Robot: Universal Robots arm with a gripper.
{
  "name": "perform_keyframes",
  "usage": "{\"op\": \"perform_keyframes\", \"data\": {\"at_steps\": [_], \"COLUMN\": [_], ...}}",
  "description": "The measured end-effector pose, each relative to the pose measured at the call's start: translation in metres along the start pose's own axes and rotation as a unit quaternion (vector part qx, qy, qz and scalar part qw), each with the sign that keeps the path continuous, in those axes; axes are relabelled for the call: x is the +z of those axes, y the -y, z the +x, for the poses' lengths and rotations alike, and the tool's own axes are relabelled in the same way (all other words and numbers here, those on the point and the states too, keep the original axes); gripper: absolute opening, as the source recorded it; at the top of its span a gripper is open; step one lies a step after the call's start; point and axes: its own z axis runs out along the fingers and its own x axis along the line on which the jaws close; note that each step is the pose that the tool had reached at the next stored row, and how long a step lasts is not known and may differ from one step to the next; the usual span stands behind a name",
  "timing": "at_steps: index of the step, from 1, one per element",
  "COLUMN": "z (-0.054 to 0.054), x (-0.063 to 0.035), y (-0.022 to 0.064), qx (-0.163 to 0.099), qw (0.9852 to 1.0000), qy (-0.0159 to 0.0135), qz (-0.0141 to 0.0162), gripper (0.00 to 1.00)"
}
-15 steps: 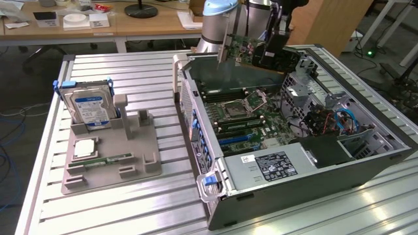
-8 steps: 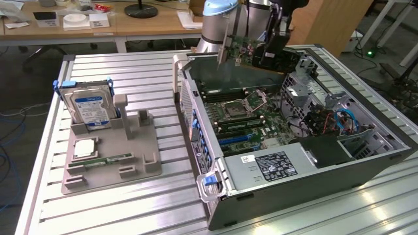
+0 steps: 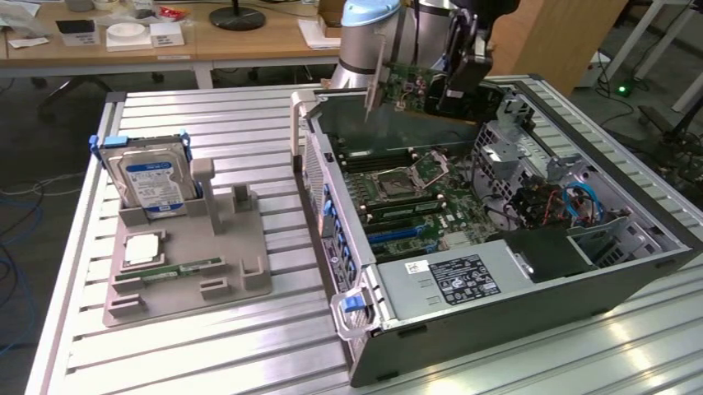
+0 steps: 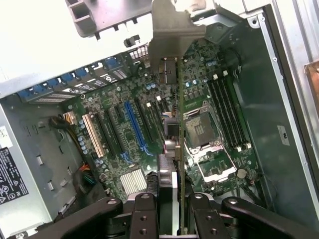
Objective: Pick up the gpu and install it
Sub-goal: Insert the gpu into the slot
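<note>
Gripper [image 4: 172, 218] partly closed, clamped on gpu [image 4: 172, 35]; card hangs edge-on above open case [image 3: 516, 288], lower edge apart from motherboard [image 4: 209, 99], bracket end toward exterior view's left, open room both sides

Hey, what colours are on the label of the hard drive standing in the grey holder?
Blue and white. The hard drive's label shows best in the exterior view.
</note>
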Motion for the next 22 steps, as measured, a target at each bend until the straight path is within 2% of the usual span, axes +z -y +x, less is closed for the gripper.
{"op": "perform_keyframes", "data": {"at_steps": [4,9,11,14,18,22], "z": [0.0002,0.0002,0.0002,0.0004,0.0004,0.0005], "x": [0.001,0.0022,0.0027,0.0035,0.0045,0.0063], "y": [0.0002,0.0003,0.0004,0.0005,0.0004,0.0004], "qx": [-0.003,-0.036,-0.048,-0.054,-0.062,-0.087], "qw": [1.0,0.9993,0.9988,0.9985,0.998,0.9961], "qy": [0.0001,0.0004,0.0008,0.0044,0.0131,0.0142], "qz": [-0.0001,-0.0009,-0.0003,0.0073,0.0081,0.0079], "gripper": [0.28,0.28,0.28,0.28,0.28,0.28]}}
